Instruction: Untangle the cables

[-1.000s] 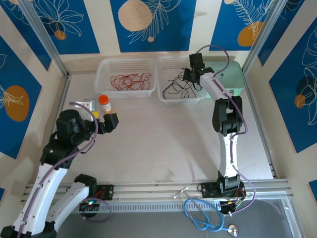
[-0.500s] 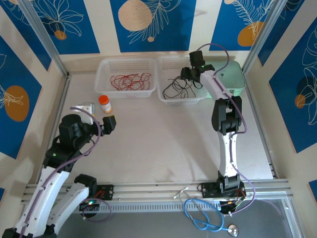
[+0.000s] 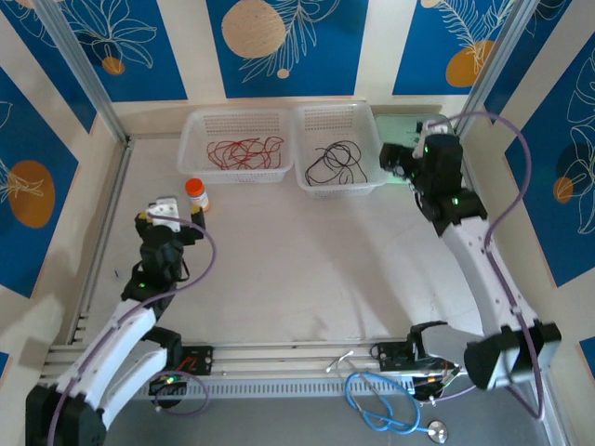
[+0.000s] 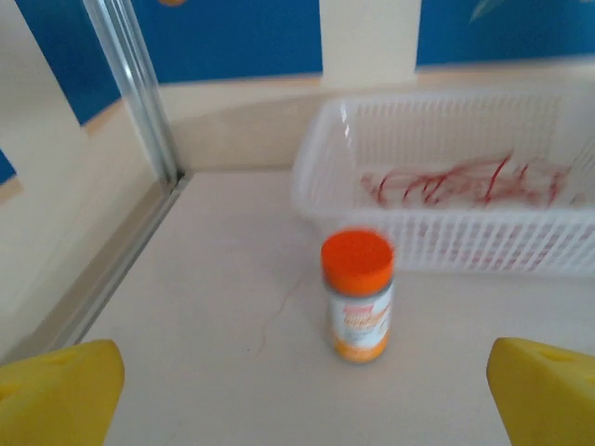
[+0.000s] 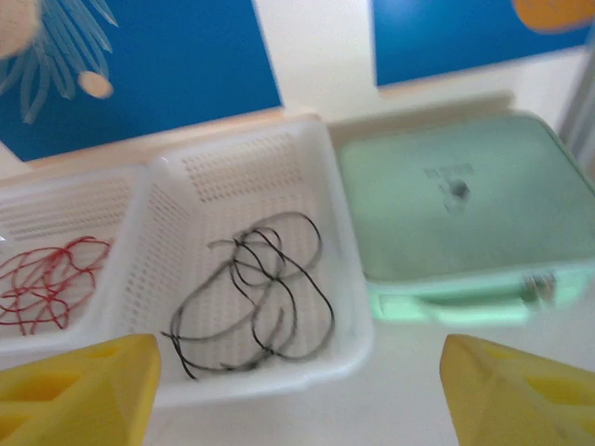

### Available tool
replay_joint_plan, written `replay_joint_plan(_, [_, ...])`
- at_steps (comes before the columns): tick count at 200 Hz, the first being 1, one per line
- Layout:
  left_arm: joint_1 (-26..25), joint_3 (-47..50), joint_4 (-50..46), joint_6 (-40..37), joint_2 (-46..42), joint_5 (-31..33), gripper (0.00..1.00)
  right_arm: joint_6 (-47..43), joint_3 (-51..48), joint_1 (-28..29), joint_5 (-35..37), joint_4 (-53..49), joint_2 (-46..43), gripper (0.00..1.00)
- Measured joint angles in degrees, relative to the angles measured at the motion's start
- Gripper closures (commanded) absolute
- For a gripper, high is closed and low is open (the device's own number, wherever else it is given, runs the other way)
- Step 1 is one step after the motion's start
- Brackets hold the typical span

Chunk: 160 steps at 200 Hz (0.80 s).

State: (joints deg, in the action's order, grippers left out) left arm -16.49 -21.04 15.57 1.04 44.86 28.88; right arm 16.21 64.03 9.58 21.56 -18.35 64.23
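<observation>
Red cables (image 3: 244, 151): thin wiry loops, lying flat in left basket (image 3: 232, 123) of white perforated plastic; long axis left-right.
Black cables (image 5: 256, 288): thin curled loops in right basket (image 5: 242, 167); roundish clump, axis unclear.
Left gripper (image 4: 307, 386): yellow fingers wide apart, empty.
Right gripper (image 5: 297, 390): yellow fingers apart, empty.
Change: right arm out of right basket, swung rightward, fingers spread from closed; left arm swung leftward and lowered.
</observation>
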Motion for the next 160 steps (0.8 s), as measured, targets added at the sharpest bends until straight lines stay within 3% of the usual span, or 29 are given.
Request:
replay_joint_plan(39, [0.72, 9.44, 20.13, -5.60, 14.53, 2.29, 0.00, -3.85, -20.41, -2.43, 0.46, 7.58, -8.61, 0.01])
replay_joint_plan(80, [3.58, 12.22, 47.34, -7.06, 41.00, -1.05, 0.00, -6.97, -34.62, -2.86, -0.13, 21.68, -8.50, 0.01])
replay_joint_plan(108, [3.89, 11.17, 53.99, -8.07, 48.11, -6.51, 0.00, -7.50, -43.04, -2.86, -0.13, 36.15, -4.92, 0.01])
replay_joint_plan(141, [6.97, 9.68, 56.39, -7.08, 47.71, -11.26, 0.00, -8.59, -48.09, -3.41, -0.87, 50.69, 3.34, 0.00])
replay_joint_plan(160, [10.08, 7.48, 52.87, -5.42, 46.58, -15.06, 0.00, -9.79, -48.04, -3.61, -1.62, 58.64, 9.81, 0.00])
